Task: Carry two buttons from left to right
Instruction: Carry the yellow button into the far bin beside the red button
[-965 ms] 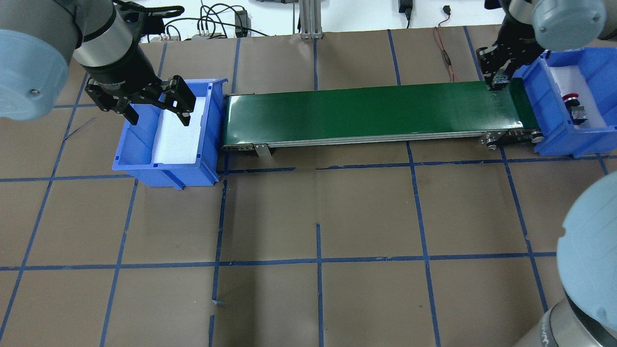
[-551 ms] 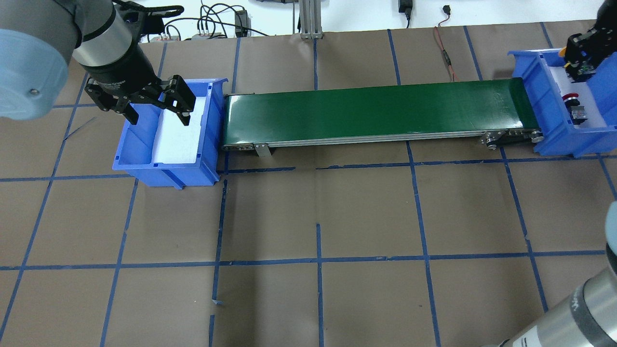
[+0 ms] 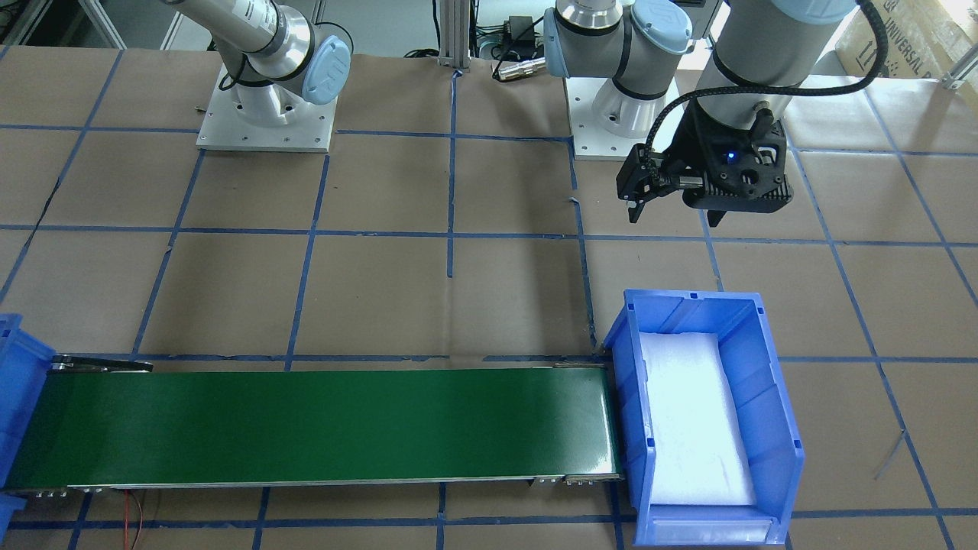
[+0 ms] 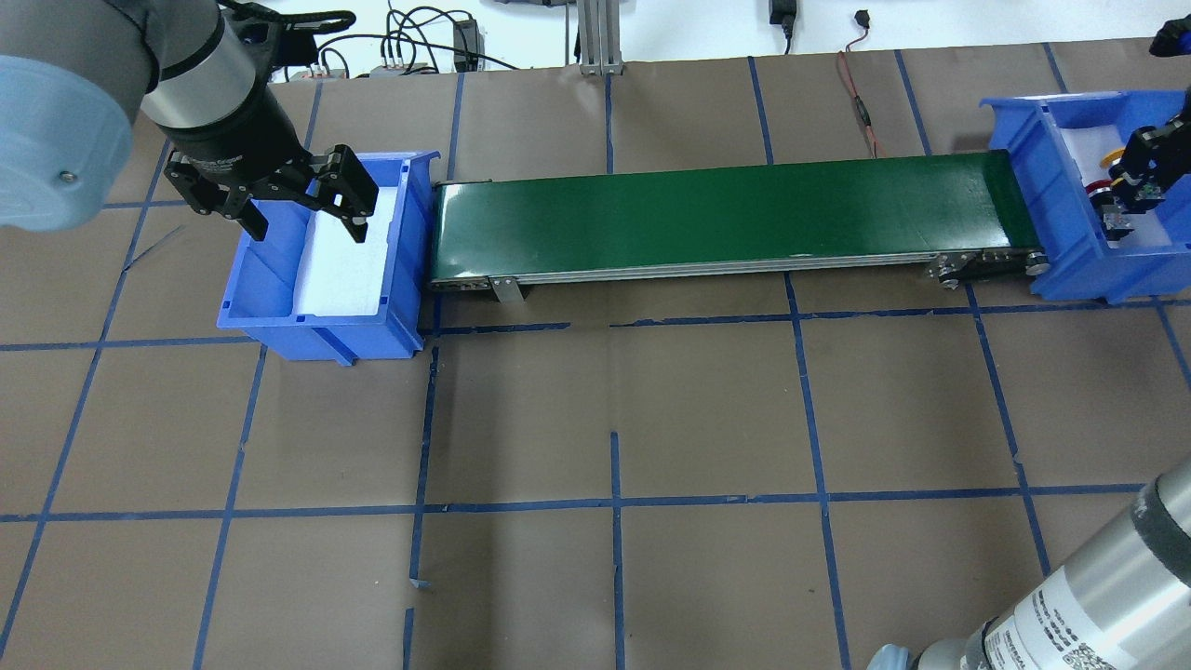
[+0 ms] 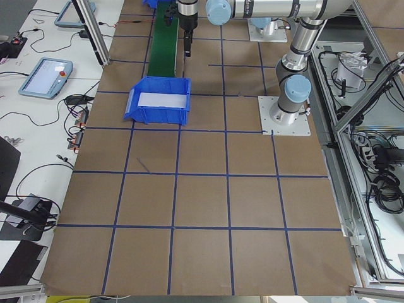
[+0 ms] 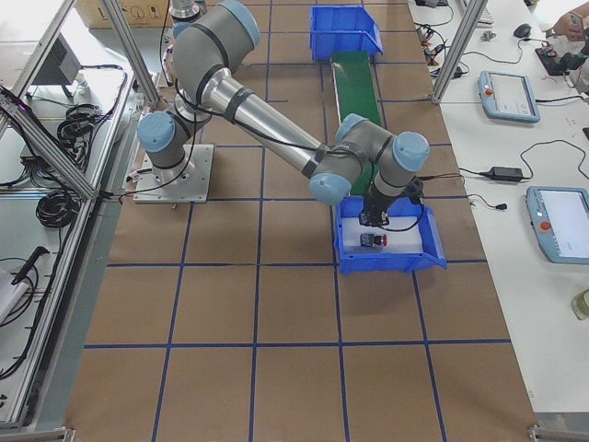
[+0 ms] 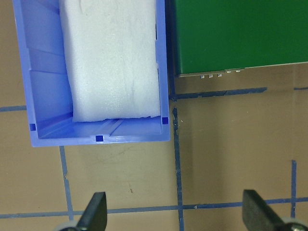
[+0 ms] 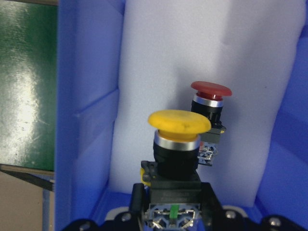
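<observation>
Yellow button point(image 8: 179, 126) drop-off
Lower well clear of red button point(image 8: 211, 90) before unclamping right gripper point(image 4: 1143, 172) (left gripper point(image 7: 176, 211) wide, empty).

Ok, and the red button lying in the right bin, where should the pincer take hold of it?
Probably by its black rear block, coming straight down from above. The red button lies on its side on the foam, and the block's flat faces give a surer grip than the rounded cap.
</observation>
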